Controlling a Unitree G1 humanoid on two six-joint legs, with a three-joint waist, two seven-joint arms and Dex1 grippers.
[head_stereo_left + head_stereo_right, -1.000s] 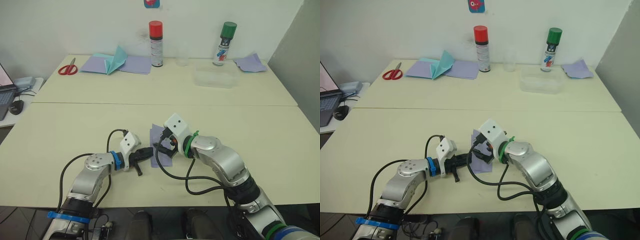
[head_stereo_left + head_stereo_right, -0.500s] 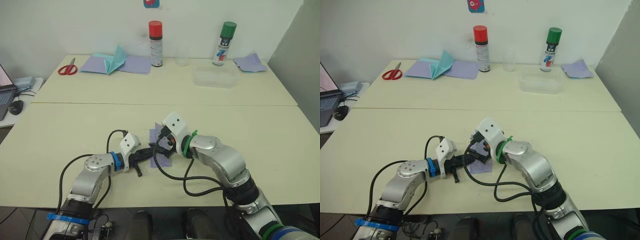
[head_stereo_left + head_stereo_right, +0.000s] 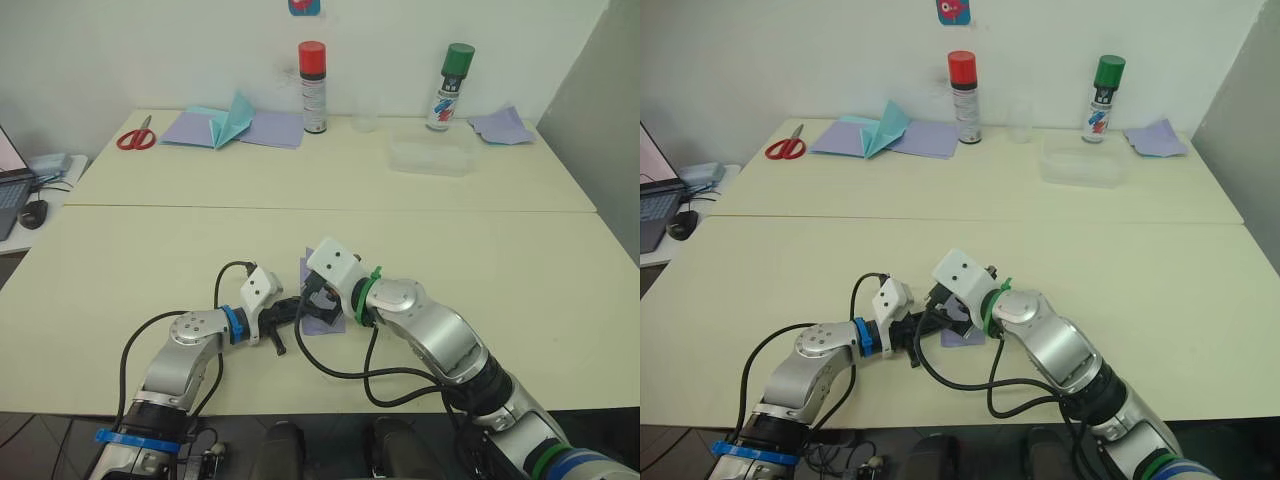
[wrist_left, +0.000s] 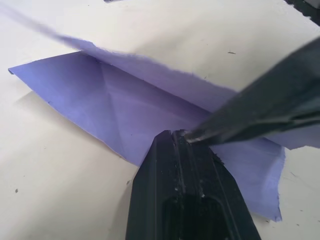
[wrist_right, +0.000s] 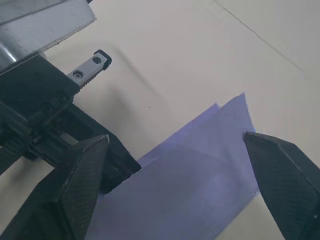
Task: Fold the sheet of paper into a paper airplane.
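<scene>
right hand (image 3: 318,297) shifted left — over sheet of paper (image 3: 322,318)

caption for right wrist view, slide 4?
Open right gripper over the folded sheet of paper, left gripper at its edge.

I see the sheet of paper (image 4: 150,117) as thin, matt lavender stock with soft creases and a slightly ragged, fibrous edge. The table (image 3: 520,260) under it looks like smooth cream laminate, faintly speckled with dark marks. The left gripper (image 4: 186,165) has matt black plastic fingers, scuffed and dusty; the right gripper (image 5: 175,185) shows 2 finely textured dark plastic fingers (image 5: 75,185) with a dull sheen. Both forearms read as brushed silver metal with white plastic camera housings.
</scene>
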